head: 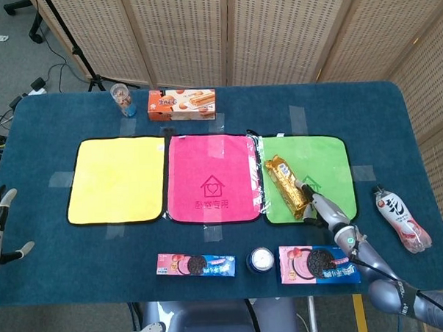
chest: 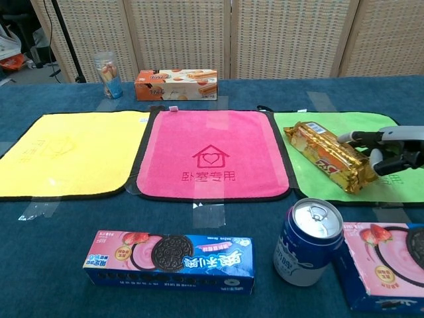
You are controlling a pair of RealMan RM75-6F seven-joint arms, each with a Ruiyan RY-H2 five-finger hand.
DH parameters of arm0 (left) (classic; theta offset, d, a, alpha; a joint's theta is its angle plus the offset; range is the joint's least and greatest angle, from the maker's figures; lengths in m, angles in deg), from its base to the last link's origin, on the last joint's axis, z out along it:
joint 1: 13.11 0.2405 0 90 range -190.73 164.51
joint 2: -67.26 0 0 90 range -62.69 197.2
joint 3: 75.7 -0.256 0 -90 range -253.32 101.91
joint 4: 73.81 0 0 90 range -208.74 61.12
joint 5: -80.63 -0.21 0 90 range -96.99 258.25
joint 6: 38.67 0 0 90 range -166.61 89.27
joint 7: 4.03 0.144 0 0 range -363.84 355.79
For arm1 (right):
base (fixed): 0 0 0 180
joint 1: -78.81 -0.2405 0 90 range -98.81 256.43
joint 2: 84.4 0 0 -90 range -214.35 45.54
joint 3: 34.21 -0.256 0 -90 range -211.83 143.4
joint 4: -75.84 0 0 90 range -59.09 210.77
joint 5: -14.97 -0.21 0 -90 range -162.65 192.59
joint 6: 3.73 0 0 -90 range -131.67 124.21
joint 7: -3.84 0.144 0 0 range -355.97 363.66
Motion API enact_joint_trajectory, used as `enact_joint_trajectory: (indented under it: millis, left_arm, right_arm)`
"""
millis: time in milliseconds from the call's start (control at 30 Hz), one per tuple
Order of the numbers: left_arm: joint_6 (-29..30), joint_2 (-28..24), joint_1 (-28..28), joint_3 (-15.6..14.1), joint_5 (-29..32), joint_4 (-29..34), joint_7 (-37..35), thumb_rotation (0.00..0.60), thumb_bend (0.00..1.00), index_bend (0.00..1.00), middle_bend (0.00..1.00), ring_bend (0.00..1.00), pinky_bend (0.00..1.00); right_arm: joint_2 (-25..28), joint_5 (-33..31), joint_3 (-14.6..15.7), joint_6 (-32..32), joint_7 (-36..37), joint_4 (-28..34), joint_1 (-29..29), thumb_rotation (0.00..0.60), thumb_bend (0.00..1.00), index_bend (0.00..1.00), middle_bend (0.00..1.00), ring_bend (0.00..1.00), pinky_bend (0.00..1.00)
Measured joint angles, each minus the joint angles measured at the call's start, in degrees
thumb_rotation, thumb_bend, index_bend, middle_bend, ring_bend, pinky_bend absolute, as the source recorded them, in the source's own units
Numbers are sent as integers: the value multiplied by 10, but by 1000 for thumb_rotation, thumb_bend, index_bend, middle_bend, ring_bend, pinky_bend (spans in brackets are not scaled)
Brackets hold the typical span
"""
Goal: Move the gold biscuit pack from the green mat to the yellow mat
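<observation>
The gold biscuit pack [head: 286,185] [chest: 328,156] lies slanted on the left half of the green mat [head: 320,156] [chest: 301,177]. My right hand [head: 323,209] [chest: 391,149] reaches in from the right and pushes against the pack's right side, fingers and thumb both on that side. The yellow mat [head: 115,179] [chest: 66,152] lies bare at the far left, beyond the pink mat [head: 211,177]. My left hand [head: 0,234] hangs at the table's left edge with fingers apart, holding nothing.
An orange biscuit box [head: 181,104] and a cup [head: 121,100] stand behind the mats. Two Oreo boxes [head: 196,265] [head: 318,264] and a blue can [head: 260,260] [chest: 309,241] line the front edge. A bottle [head: 402,218] lies at the right.
</observation>
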Motion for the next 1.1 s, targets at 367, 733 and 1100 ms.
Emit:
enact_joint_trajectory:
  millis: [367,733,1100]
  left_arm:
    - [-4,-10,0,3,5,-2,-26,600,0,0,0,0,0]
    - [-10,-15,-1,6,12,-5,-39,600,0,0,0,0,0]
    - [-8,-16,0,4,9,-3,-39,600,0,0,0,0,0]
  right_arm:
    - [-82,-83,-4,-37,-74,-3,-56,600,1000,0,0,0,37]
    - [-113,-135,-31,-90,-124,14,-94,600,1000,0,0,0,37]
    - [-129,-165,-27,-97,-166,27,-121,600,1000,0,0,0,37]
